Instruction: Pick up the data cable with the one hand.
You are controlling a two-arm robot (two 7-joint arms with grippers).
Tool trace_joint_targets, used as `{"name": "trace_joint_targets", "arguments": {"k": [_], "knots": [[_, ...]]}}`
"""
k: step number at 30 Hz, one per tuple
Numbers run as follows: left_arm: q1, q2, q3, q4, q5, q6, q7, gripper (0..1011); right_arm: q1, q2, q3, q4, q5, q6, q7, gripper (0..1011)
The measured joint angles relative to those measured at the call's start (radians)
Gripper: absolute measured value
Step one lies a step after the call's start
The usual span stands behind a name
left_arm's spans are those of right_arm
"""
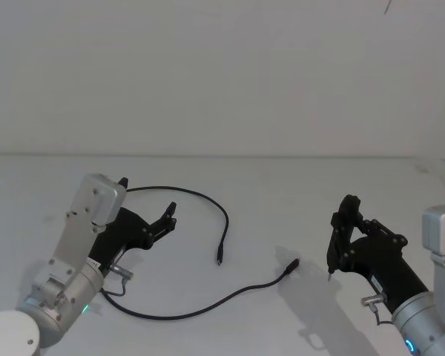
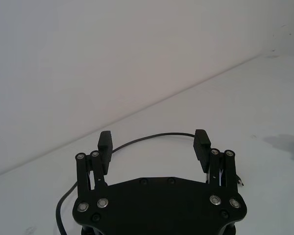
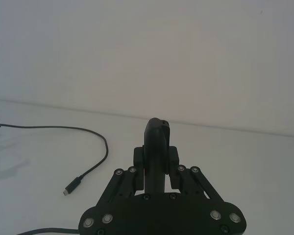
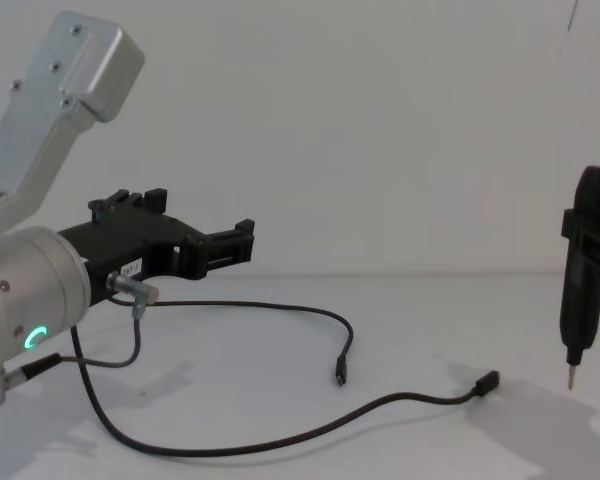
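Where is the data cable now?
In the head view the data cable lies looped on the table, left of centre, beside the open left gripper; one plug ends near the right gripper's pen-shaped tool.

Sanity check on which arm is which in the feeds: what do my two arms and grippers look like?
The left gripper and right gripper are black angular linkages dotted with silver rivets. Each joins a thick silver cylinder; the left's has a green ring light and a short dark wire with a silver connector. The left gripper bears a white label.
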Motion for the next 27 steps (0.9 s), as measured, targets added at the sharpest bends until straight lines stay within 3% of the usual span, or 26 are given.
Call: {"name": "trace_joint_targets", "arguments": {"k": [27], "knots": [[0.0,0.001,0.001,0.0,0.0,0.0,0.001,1001,0.0,0.0,0.0,0.0,0.0,0.0,0.0,279]]}}
